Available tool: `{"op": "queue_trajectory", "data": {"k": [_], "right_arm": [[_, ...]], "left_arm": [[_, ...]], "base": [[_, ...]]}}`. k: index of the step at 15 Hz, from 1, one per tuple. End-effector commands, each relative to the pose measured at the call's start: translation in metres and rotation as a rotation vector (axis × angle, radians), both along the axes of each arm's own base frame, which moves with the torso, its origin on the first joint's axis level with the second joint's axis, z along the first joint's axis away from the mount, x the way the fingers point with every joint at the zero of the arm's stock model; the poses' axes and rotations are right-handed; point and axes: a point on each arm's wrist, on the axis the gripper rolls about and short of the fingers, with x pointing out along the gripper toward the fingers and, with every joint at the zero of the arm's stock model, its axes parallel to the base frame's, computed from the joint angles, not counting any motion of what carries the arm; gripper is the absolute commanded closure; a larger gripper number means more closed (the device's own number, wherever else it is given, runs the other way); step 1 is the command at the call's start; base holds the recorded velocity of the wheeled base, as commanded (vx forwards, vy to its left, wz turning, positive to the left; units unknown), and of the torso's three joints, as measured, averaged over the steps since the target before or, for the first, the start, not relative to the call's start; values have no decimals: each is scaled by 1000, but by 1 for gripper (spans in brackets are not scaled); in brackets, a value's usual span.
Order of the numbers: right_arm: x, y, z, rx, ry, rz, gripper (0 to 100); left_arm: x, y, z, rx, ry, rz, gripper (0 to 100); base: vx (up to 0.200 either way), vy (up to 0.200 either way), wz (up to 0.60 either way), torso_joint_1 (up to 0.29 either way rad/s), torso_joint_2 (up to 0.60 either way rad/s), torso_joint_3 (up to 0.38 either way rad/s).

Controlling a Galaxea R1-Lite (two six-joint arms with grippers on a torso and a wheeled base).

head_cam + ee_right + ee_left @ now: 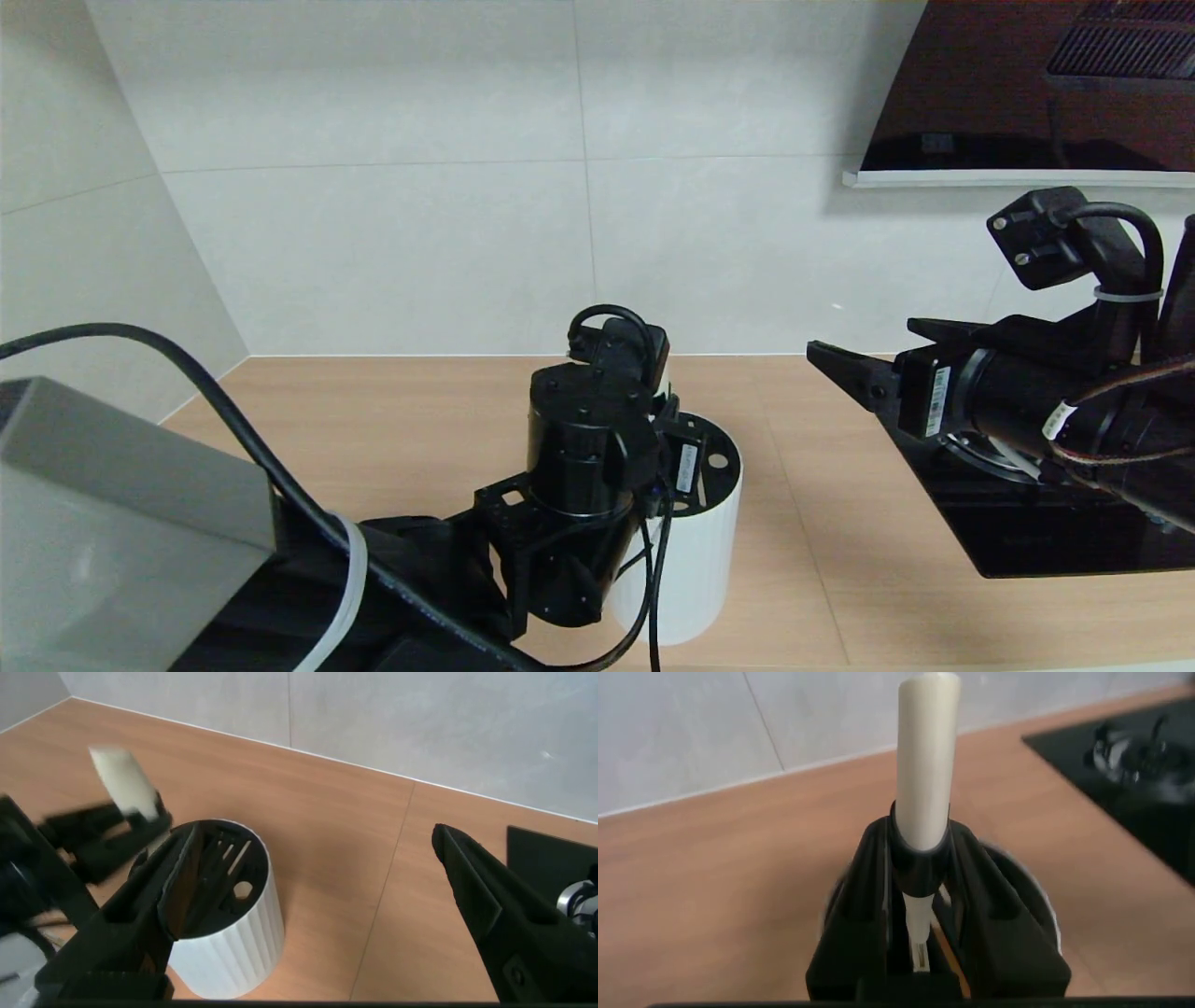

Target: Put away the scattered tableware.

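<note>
Light wooden countertop (420, 411), pale tiled wall (373, 187) behind it, black glass cooktop (1027, 546) at right, dark range hood (980, 84) above.

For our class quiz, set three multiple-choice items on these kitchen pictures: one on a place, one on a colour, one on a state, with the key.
1. The white holder stands: A on the wooden counter; B in a sink; C on a shelf.
2. The handle of the utensil in the left claw is: A red; B cream; C blue.
3. The right claw is: A shut on a spoon; B open and empty; C shut on a plate.

Key: 1 A, its base rests on the wood. 2 B, the handle is pale cream. 3 B, its fingers stand wide apart with nothing between them.
</note>
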Motion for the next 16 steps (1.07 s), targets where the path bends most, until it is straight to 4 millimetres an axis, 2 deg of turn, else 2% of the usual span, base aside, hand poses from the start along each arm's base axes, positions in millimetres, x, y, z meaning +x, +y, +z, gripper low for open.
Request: {"op": "queue_trajectory", "data": {"k": [1,6,7,16], "right_arm": [[0,0,-1,-1,1,1,0],[0,0,-1,-1,1,1,0],[0,0,-1,-1,1,1,0],[0,0,0,1,-1,2,0]], "left_arm": [[1,-2,-14,31,25,-1,100],[0,-3,-17,38,33,-4,100],[0,-3,-17,38,33,-4,0],[0,-3,-14,27,25,-3,0]], "base": [[0,0,0,0,0,0],[0,0,0,0,0,0],[0,0,0,0,0,0],[0,0,0,0,0,0]]}}
